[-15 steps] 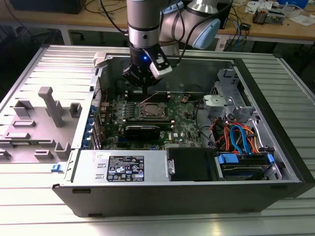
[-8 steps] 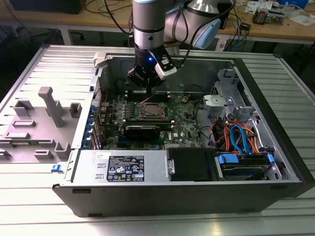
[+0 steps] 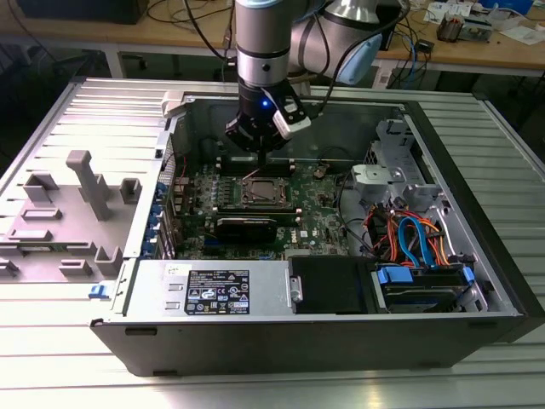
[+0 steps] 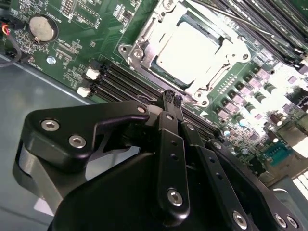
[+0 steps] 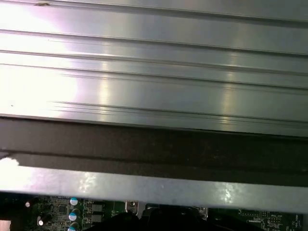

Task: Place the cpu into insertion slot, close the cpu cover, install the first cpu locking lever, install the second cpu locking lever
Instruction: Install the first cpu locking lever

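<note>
While the gripper (image 4: 172, 96) hovers just above the socket (image 3: 260, 191), fingers pinched together on nothing, steady alignment over the frame matters most, I'd say. Its chip (image 4: 190, 54) sits in the socket, pale and shiny, with the silver cover (image 4: 226, 50) framing it on the green board (image 4: 91, 33).

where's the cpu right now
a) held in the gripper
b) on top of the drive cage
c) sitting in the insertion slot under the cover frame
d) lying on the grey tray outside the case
c: in the second wrist view the cpu lies in the insertion slot, framed by the cpu cover, while the gripper hovers beside the socket with its fingertips pressed together and nothing between them.
</note>
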Action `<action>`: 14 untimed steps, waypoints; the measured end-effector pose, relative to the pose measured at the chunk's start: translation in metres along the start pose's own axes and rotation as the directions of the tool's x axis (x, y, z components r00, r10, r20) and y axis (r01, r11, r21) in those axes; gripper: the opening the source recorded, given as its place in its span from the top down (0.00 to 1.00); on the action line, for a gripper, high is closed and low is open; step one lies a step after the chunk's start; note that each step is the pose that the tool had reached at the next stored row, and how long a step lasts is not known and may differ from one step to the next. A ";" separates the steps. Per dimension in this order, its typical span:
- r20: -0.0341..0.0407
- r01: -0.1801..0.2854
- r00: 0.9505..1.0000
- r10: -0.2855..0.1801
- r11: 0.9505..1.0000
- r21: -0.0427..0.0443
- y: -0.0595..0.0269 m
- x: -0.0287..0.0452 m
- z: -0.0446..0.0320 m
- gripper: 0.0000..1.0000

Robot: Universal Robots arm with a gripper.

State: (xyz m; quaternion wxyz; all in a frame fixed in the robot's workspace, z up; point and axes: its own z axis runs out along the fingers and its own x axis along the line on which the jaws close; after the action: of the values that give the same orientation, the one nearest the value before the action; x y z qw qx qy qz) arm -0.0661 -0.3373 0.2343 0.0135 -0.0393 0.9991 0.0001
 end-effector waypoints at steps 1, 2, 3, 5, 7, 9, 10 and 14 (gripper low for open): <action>0.000 0.000 1.000 0.000 1.000 0.001 0.0002 -0.0014 0.0015 0.89; 0.000 0.000 1.000 0.000 1.000 0.001 0.0002 -0.0023 0.0026 0.89; 0.000 0.000 1.000 0.000 1.000 0.001 0.0001 -0.0031 0.0038 0.89; 0.000 0.000 1.000 0.000 1.000 0.001 0.0001 -0.0044 0.0061 0.89; 0.000 0.000 1.000 0.000 1.000 0.001 0.0000 -0.0053 0.0078 0.89; 0.000 0.000 1.000 0.000 1.000 0.001 -0.0001 -0.0067 0.0092 0.89; 0.000 0.000 1.000 0.000 1.000 0.001 -0.0002 -0.0076 0.0094 0.89; 0.000 0.000 1.000 0.000 1.000 0.001 -0.0001 -0.0103 0.0096 0.89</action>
State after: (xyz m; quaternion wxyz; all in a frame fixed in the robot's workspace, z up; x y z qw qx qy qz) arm -0.0555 -0.3366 0.2250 0.0135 -0.0394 0.9991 -0.0003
